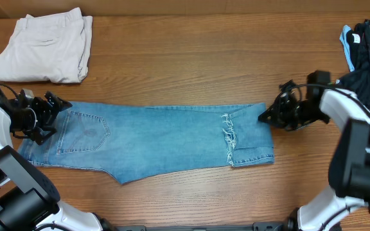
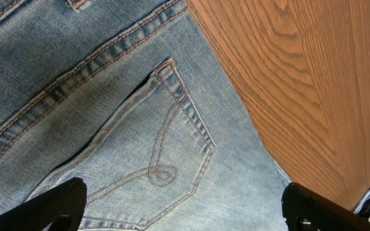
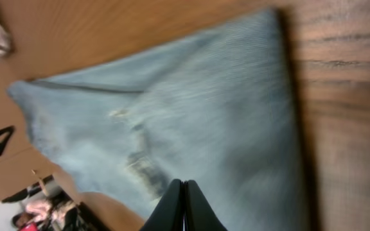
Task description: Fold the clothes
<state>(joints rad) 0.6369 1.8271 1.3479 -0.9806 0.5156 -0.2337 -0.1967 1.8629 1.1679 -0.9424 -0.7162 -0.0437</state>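
Across the bench (image 1: 191,64) the jeans (image 1: 166,138) lie flat, long axis running arm to arm. At their waist end the left pincer (image 1: 55,115) stands spread; at their folded leg end the right pincer (image 1: 264,115) is pressed together.

The jeans (image 1: 153,138) lie lengthwise across the table (image 1: 191,58), waist at the left (a back pocket faces up). The left gripper (image 1: 53,115), fingers spread, sits at the waistband. The right gripper (image 1: 264,116), fingers pinched together, seems to touch the cuff end. Folded beige trousers (image 1: 44,48) and a black garment (image 1: 368,48) lie well apart.
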